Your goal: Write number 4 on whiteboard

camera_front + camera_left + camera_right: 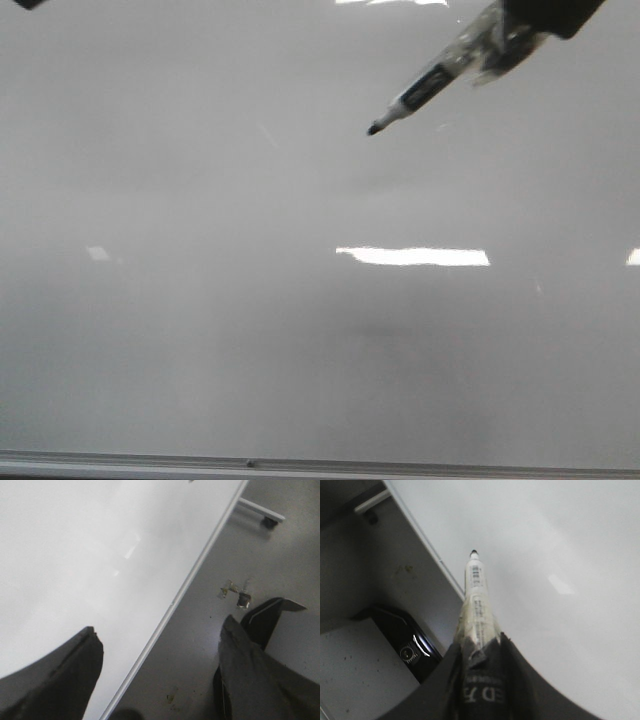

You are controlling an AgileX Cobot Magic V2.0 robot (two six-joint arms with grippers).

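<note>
Jaws of right gripper (479, 655) half cropped

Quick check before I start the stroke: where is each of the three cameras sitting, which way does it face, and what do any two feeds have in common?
Front view: faces forward over the blank whiteboard; the right gripper enters at the upper right, holding a marker.
Left wrist view: on the left arm, looking past the open left gripper at the board's metal edge and the floor beside it.
Right wrist view: on the right arm, looking along the taped marker toward the board.
Shared: front and right wrist views both show the marker, tip uncapped, and the board with no stroke visible on it.
</note>
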